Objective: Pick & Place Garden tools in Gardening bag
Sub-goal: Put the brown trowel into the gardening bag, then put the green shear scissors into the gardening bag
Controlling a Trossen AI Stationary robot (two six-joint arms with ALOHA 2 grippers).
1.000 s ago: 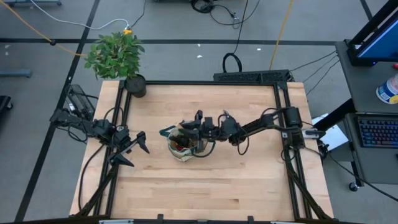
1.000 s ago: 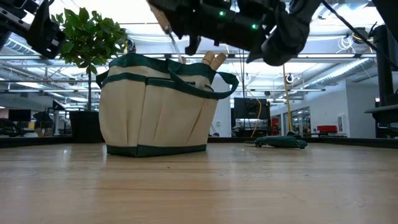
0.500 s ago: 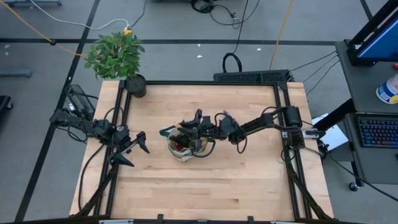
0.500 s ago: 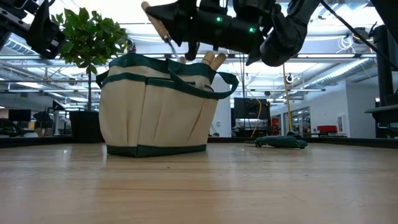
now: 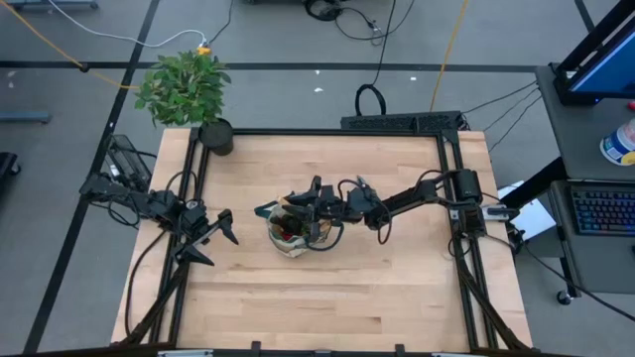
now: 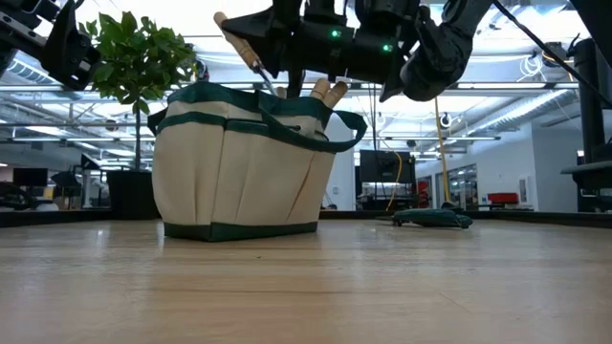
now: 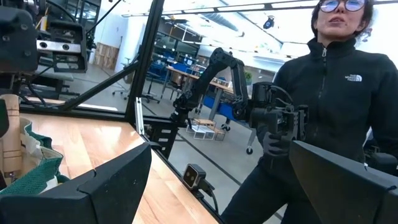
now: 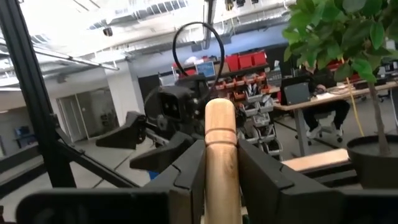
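Above the gardening bag [image 5: 294, 232] at the middle of the worktop [image 5: 327, 297], the right claw [image 6: 277, 43] grips a wooden-handled garden tool [image 8: 220, 155] between its fingers, handle slanting up over the bag's rim; more wooden handles [image 6: 327, 93] stick out of the bag. Left of the bag, well apart, the left claw [image 5: 220, 238] hangs wide and holds nothing; a potted plant [image 5: 189, 91] stands at the far left corner.

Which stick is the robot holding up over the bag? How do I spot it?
Find the beige bag with green trim in the middle of the wooden table. Just above its rim, the right gripper holds a wooden tool handle. It slants up and away, while the other wooden handles rest inside the bag.
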